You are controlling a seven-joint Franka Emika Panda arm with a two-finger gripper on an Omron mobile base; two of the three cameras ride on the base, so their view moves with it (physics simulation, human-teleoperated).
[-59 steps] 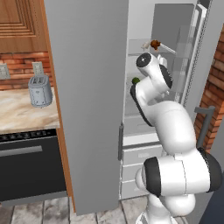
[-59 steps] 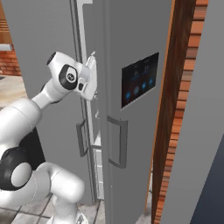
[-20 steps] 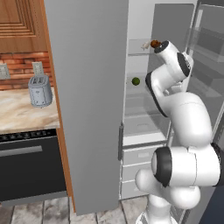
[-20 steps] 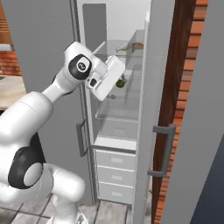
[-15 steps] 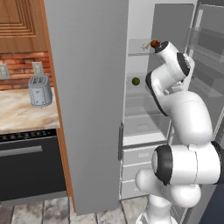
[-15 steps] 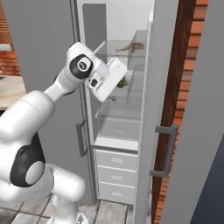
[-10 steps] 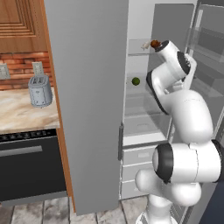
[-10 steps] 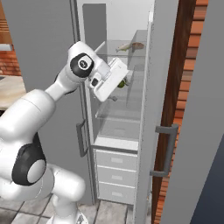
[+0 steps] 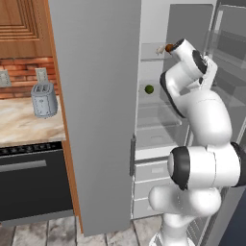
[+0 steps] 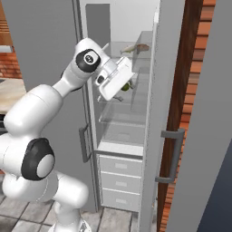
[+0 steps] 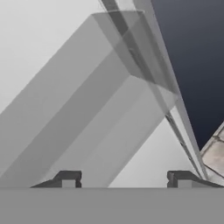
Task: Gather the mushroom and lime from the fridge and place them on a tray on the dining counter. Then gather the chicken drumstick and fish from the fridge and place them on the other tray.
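The white arm rises from the base, bends at the elbow and reaches into the open fridge (image 9: 158, 125) at upper-shelf height, its claw (image 11: 123, 179) standing apart with nothing between the tips. The lime (image 9: 149, 89) sits on a middle glass shelf; in the right base view the hand half-covers it. On the top shelf the chicken drumstick (image 9: 168, 47) is partly hidden behind the wrist.

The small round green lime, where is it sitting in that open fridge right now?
In the left base view, the small round yellow-green lime sits on a glass shelf inside the white-lined grey fridge, one shelf below the reddish-brown chicken drumstick.
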